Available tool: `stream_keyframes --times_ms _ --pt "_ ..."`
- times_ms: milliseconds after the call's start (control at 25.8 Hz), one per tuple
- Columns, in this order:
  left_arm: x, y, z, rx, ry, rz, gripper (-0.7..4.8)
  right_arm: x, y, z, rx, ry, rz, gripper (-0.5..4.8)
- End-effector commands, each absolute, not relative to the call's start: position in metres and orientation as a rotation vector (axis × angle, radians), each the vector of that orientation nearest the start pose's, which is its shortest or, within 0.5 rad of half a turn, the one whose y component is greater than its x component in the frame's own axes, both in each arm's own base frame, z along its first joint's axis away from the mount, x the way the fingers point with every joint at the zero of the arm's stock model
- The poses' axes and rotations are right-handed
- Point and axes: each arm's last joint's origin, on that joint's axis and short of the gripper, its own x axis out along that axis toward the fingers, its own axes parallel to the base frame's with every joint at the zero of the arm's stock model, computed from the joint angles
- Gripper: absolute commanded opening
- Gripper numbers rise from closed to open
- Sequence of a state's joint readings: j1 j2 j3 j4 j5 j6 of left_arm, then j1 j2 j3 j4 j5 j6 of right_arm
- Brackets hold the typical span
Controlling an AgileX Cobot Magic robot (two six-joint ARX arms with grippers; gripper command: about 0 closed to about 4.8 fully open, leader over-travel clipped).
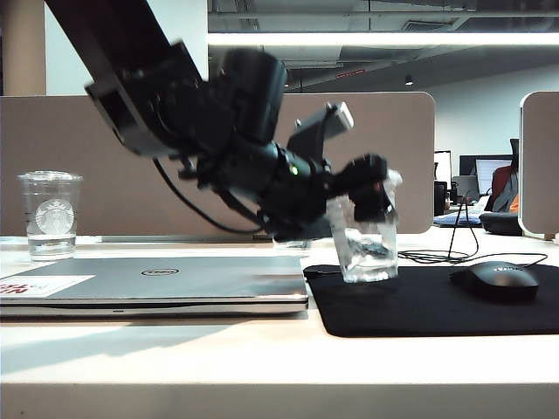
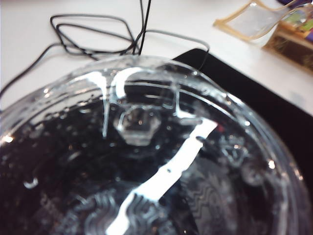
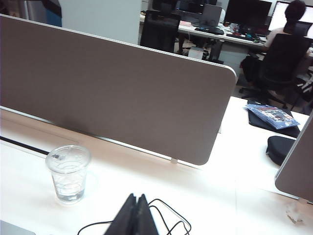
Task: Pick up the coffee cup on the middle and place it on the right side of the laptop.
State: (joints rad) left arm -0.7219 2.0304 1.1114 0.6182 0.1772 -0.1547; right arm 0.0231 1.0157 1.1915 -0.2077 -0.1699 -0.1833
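The laptop (image 1: 157,284) lies shut on the counter (image 1: 262,367). Just right of it, the coffee cup (image 1: 365,249) tilts slightly over the black mat (image 1: 428,305) — left end effector (image 1: 371,196) spread around its top. Right end effector (image 3: 136,215) — clenched, empty, raised.

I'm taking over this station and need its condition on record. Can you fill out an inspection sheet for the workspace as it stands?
Surface: white desk, black mouse pad on the right.
Job's things: coffee cup slightly tilted over the mouse pad, right of the closed laptop.
Clutter: Starbucks cup at far left, slim clear cup behind, mouse.
Grippers: left gripper at the coffee cup's rim, grip unclear; right gripper shut, raised, empty.
Cables: black cord looped behind the pad.
Surroundings: grey partition, office desks beyond.
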Motion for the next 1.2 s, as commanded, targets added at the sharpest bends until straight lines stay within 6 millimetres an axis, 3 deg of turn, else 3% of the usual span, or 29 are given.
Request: stream_keyframes --times_ms 39,194,659,891,1124,1201 --pt "0.313 -0.29 0.151 -0.076 0.356 -0.873 4.15 0.206 0.01 0.43 -0.191 -0.01 0.179 -0.05" --pt "0.311 -0.292 0.148 -0.064 0.378 -0.853 4.79 0.206 0.01 0.43 -0.192 -0.01 0.178 -0.05" --pt "0.305 -0.29 0.148 -0.037 0.48 -0.863 4.79 0.205 0.011 0.431 -0.192 -0.01 0.179 -0.05" --pt "0.296 -0.282 0.171 -0.014 0.541 -0.861 4.79 0.204 0.01 0.43 -0.192 0.001 0.144 -0.05" --pt "0.271 -0.258 0.206 0.148 0.695 -0.869 4.79 0.198 0.01 0.433 -0.192 -0.012 0.144 -0.05" --pt "0.263 -0.248 0.218 0.22 0.719 -0.799 4.79 0.196 0.011 0.434 -0.192 -0.017 0.148 -0.05"
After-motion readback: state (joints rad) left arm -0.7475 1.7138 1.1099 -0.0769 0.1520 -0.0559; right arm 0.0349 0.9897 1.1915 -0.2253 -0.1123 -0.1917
